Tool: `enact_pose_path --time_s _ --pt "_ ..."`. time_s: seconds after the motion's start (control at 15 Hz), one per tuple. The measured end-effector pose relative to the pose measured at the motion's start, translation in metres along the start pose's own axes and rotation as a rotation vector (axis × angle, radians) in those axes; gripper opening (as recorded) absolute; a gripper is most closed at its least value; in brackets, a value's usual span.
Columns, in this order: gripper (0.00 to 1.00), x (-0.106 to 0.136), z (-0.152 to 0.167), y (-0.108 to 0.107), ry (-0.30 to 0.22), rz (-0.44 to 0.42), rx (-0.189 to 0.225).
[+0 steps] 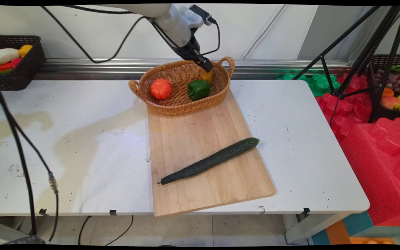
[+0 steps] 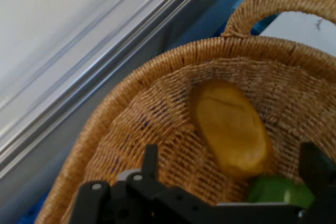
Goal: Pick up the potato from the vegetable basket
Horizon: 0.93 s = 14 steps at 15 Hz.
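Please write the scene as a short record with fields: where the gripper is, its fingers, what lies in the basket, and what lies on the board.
gripper: over the far end of the wicker basket, just above the yellow fruit
fingers: open, apart on both sides of the fruit, holding nothing
basket contents: yellow fruit, green pepper, red-orange tomato
cutting board: under the basket; a cucumber lies diagonally on it
table: white, stained

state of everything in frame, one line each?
hand: open, over the basket's far side, just above the yellow fruit
yellow fruit: in the basket against its far wall, not gripped
green pepper: lying in the basket
red-orange tomato: lying in the basket
wicker basket: upright, on the board's far end
cucumber: lying diagonally on the board
cutting board: flat on the table, near edge overhanging
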Motion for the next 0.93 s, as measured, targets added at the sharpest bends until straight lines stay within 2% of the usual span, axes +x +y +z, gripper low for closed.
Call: enact_pose_path --time_s 0.6,0.87,0.93 --pt "1.0 0.011 0.059 0.01 -0.065 -0.065 -0.021" --pt "1.0 0.011 0.073 0.014 -0.083 -0.093 -0.016" --pt "0.0 0.01 0.076 0.016 -0.085 -0.103 -0.013"
